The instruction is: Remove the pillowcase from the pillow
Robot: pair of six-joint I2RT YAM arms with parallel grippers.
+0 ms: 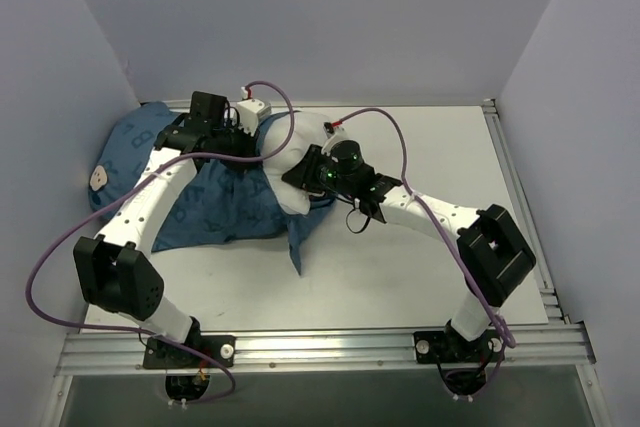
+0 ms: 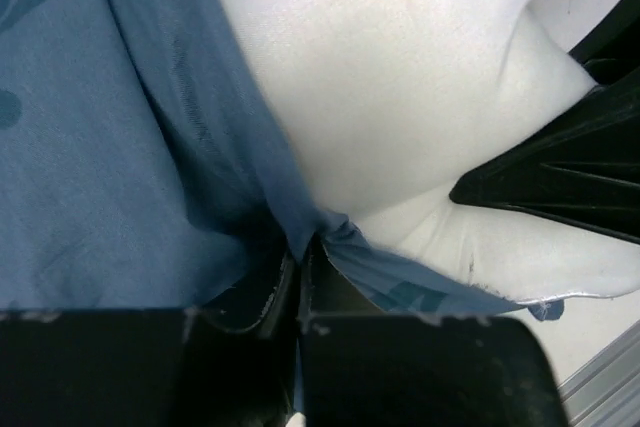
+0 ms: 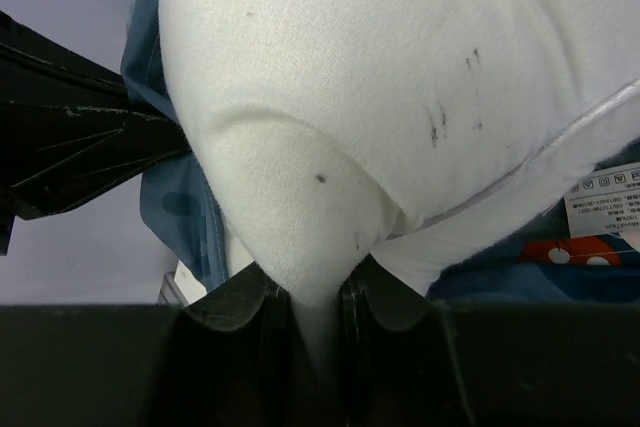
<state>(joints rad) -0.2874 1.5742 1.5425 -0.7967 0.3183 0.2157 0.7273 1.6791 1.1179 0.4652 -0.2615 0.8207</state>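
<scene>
The left gripper (image 2: 300, 269) pinches the pillowcase (image 1: 215, 209) edge and the right gripper (image 3: 308, 309) clamps the bared pillow (image 1: 296, 199) just beside it, with the case's bulk lying toward 9 o'clock, so I judge the parting pull runs 9-to-3.

Soft, even light falls from overhead in the top view, and the flat white tabletop (image 1: 400, 277) carries only faint shadows beneath the arms. In the right wrist view the plain white stuffed pillow (image 3: 400, 77) is bright without glare, its small dark specks sharp. In the left wrist view the dark blue printed fabric pillowcase (image 2: 90, 147) looks slightly soft. The black left gripper (image 2: 298, 277) at the bottom edge is underexposed and blurred.
</scene>
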